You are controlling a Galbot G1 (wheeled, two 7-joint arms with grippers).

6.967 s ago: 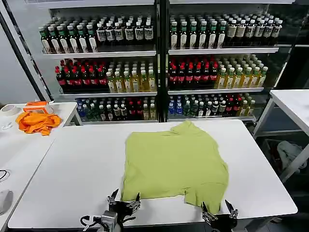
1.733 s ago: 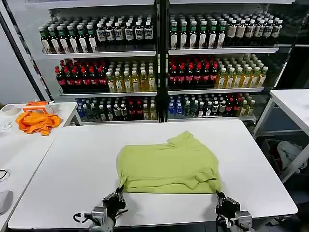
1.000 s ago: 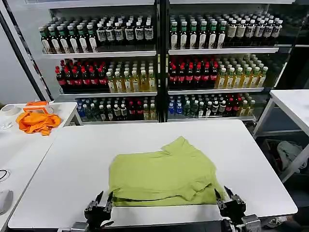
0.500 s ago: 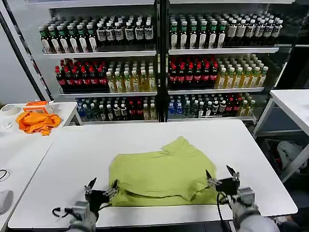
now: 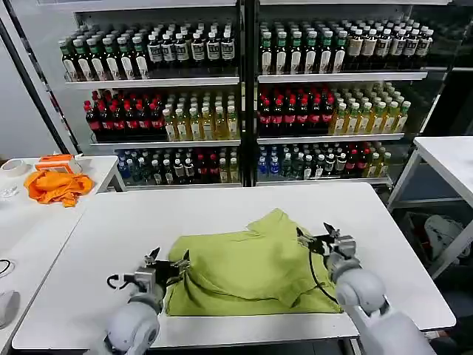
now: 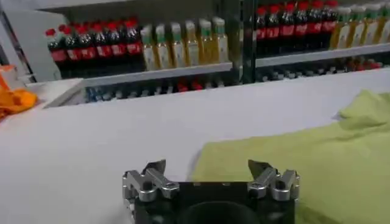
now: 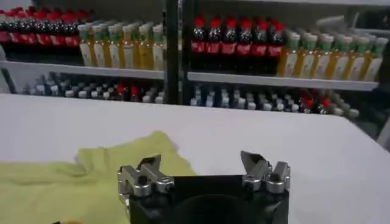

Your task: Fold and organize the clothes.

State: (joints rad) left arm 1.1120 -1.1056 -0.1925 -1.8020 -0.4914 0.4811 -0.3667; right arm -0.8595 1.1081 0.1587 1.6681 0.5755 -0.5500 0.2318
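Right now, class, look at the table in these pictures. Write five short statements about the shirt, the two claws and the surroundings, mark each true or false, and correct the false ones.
1. The lime T-shirt lies folded on the white table. True.
2. The left claw is clamped shut on the shirt's edge. False: it is open, at the shirt's left edge, gripping nothing.
3. The right claw is open, over the shirt's right side. True.
4. The orange cloth lies on top of the T-shirt. False: it sits on a separate table to the left.
5. The shelves behind the table hold folded clothes. False: they hold rows of bottles.
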